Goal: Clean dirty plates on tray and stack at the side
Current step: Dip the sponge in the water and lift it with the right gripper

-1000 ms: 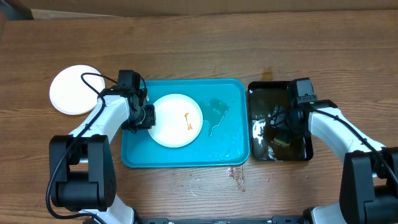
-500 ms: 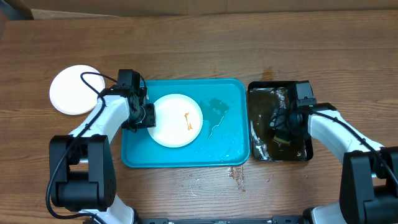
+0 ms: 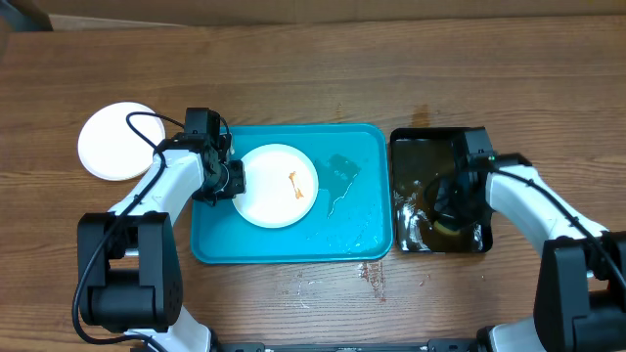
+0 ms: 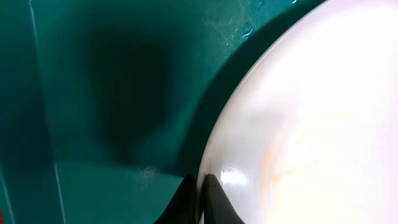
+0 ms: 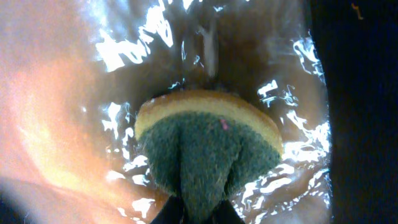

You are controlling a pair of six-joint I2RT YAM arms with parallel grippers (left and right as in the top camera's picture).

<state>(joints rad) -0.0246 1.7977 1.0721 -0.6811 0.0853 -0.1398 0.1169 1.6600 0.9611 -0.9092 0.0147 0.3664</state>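
Plate pinched at the rim, sponge clamped in the wash water.

We saw the left gripper [image 3: 233, 182] closed narrow on the left edge of the dirty plate [image 3: 277, 188], which lay left of centre in the frame on the turquoise tray [image 3: 364, 227], an orange smear [image 3: 296, 187] on its face; a second white plate [image 3: 115, 140] sat on the table [image 3: 293, 68] at upper left, well apart from the tray; at right the right gripper [image 3: 447, 208] was squeezed onto the sponge [image 5: 208, 143], its green face folded between the jaws, low in the black tray [image 3: 430, 143] of brownish water [image 5: 74, 124]; we judged the risks thus: so thin a pinch on a wet rim could slip once the sponge pressed down, letting the plate skid across the puddled tray; a soaked sponge carried over could drip onto the table; folded as it was, it might scrub with only a narrow patch and miss the smear.
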